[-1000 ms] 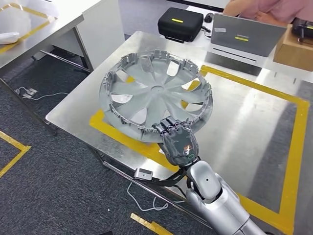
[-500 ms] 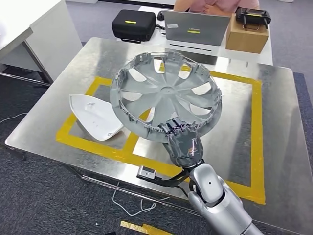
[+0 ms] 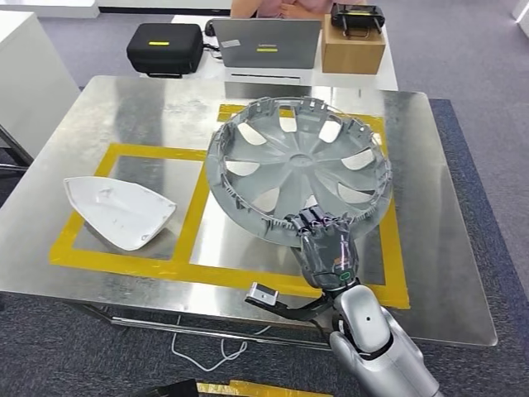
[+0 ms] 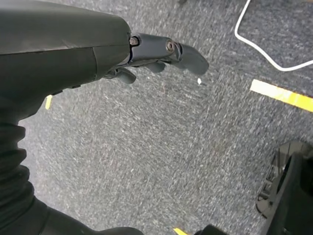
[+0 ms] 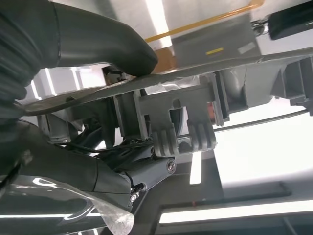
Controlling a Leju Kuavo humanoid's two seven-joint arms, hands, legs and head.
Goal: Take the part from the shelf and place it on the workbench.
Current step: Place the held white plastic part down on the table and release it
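**A:** Where is the part right now?

**B:** Your right hand [image 3: 326,248] holds the wheel cover [image 3: 299,161] by its near rim. The fingers curl over the edge from above and the thumb presses on the other side, as the right wrist view shows. The cover hangs tilted over the workbench [image 3: 436,248], above the right yellow tape box [image 3: 394,248]. Its far side is up and its near side is down by your hand.

**B:** The cover reaches away from your hand, toward the far edge of the bench. The move is down and to the right.

**A:** Is it touching the bench?

**B:** I think the near rim is close to the metal, but I cannot tell if it touches.

**A:** And the other hand?

**B:** Your left hand [image 4: 162,51] hangs over the carpet with fingers loose and apart, holding nothing. The right hand is the near one.

**A:** Anything in the way?

**B:** A white shell part [image 3: 118,211] lies in the left box, well apart.
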